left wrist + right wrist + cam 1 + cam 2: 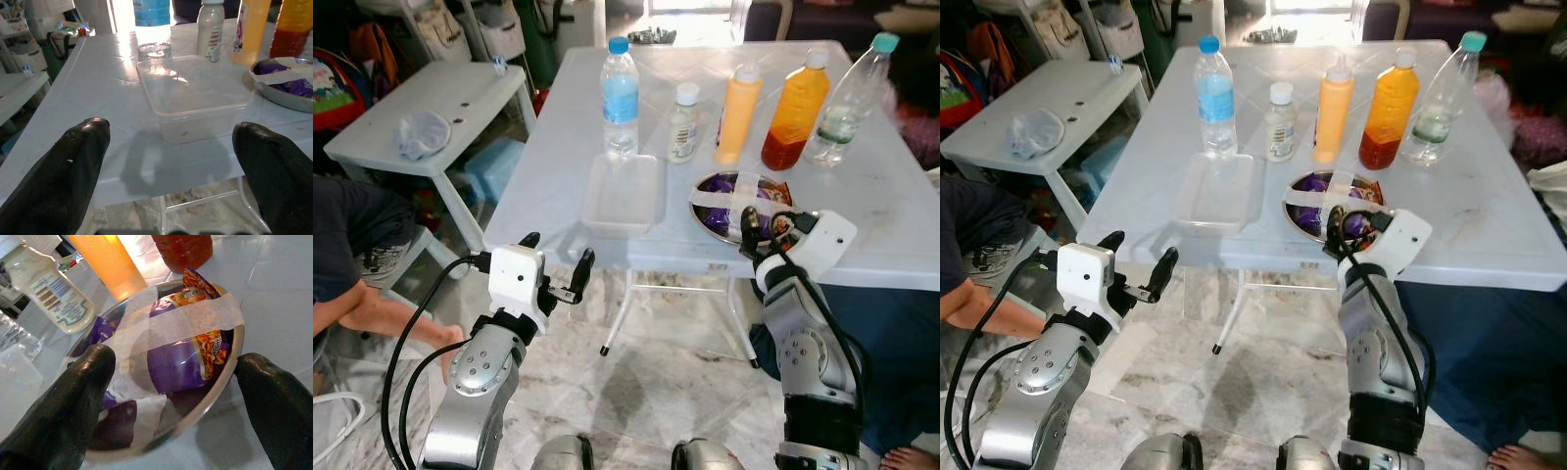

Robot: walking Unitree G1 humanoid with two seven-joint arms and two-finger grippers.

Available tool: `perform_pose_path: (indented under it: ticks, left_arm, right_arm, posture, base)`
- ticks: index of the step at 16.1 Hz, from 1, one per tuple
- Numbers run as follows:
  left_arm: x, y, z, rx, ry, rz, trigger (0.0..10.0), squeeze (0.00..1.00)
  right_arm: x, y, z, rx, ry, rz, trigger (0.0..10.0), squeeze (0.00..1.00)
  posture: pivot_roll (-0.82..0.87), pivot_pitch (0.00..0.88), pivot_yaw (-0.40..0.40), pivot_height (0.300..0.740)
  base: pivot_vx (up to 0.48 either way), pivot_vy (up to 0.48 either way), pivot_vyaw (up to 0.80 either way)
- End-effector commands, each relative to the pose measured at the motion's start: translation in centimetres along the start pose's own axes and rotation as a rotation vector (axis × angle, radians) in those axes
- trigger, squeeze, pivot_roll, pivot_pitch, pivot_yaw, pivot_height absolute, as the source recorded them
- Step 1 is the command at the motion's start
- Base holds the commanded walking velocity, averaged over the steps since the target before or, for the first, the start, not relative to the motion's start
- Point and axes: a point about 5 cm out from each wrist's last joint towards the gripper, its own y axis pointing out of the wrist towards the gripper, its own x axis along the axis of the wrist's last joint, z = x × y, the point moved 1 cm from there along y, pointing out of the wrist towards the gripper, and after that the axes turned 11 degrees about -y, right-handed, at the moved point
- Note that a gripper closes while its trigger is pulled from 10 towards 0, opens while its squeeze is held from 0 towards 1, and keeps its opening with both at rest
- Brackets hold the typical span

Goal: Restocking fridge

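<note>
A white plastic desk (558, 147) carries the groceries for the fridge. At its near edge sits a round steel bowl (222, 382) of purple snack packets (186, 364), taped shut, apparently for carrying. The right gripper (176, 396), spread wide, straddles the bowl. The left gripper (171, 161), also spread, faces a clear plastic container (195, 95).

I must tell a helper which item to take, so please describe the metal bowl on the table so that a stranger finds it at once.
On the white table, look at the near edge, in front of the orange bottles. There sits a round metal bowl beside a clear plastic container. It alone is shiny steel, holds purple snack packets, and has white tape strips across its top.
</note>
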Motion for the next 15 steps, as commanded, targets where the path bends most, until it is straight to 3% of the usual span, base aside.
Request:
perform_pose_path:
  ticks: [1,2,3,10,11,12,15]
  left_arm:
    - [0.4,-0.2,0.2,0.001,0.026,0.001,10.0,0.00]
    - [0.5,-0.2,0.2,0.000,0.027,0.000,10.0,0.00]
    - [0.5,-0.1,0.2,0.000,0.028,-0.001,10.0,0.00]
    - [0.6,0.2,0.0,-0.009,0.029,-0.004,10.0,0.00]
    - [0.6,0.3,0.0,-0.008,0.029,-0.006,10.0,0.00]
    - [0.6,0.3,0.1,-0.007,0.029,-0.007,10.0,0.00]
    - [0.6,0.3,0.0,-0.004,0.029,-0.009,10.0,0.00]
  right_arm:
    - [-0.7,0.1,0.4,-0.006,0.026,0.037,9.1,0.00]
    - [-0.9,0.1,0.4,-0.012,0.030,0.045,3.8,0.00]
    - [-1.2,-0.1,0.5,-0.020,0.051,0.059,0.0,0.00]
    - [-1.3,0.1,-0.2,-0.104,0.085,0.085,0.0,0.00]
    - [-0.8,0.1,0.0,-0.088,0.026,0.059,7.1,0.00]
    - [-0.7,0.1,-0.3,-0.104,0.007,0.051,10.0,0.00]
    - [0.6,0.2,-2.8,-0.197,-0.065,-0.007,10.0,0.00]
  posture:
    - [0.08,0.104,0.080,0.740]
    - [0.08,0.104,0.080,0.740]
    - [0.08,0.103,0.080,0.740]
    - [0.07,0.097,0.080,0.740]
    - [0.07,0.096,0.079,0.740]
    - [0.08,0.096,0.079,0.740]
    - [0.08,0.096,0.080,0.740]
  base:
    - [0.000,0.000,0.00]
    - [0.000,0.000,0.00]
    - [0.000,0.000,0.00]
    - [0.000,0.000,0.00]
    - [0.000,0.000,0.00]
    - [0.000,0.000,0.00]
    - [0.000,0.000,0.00]
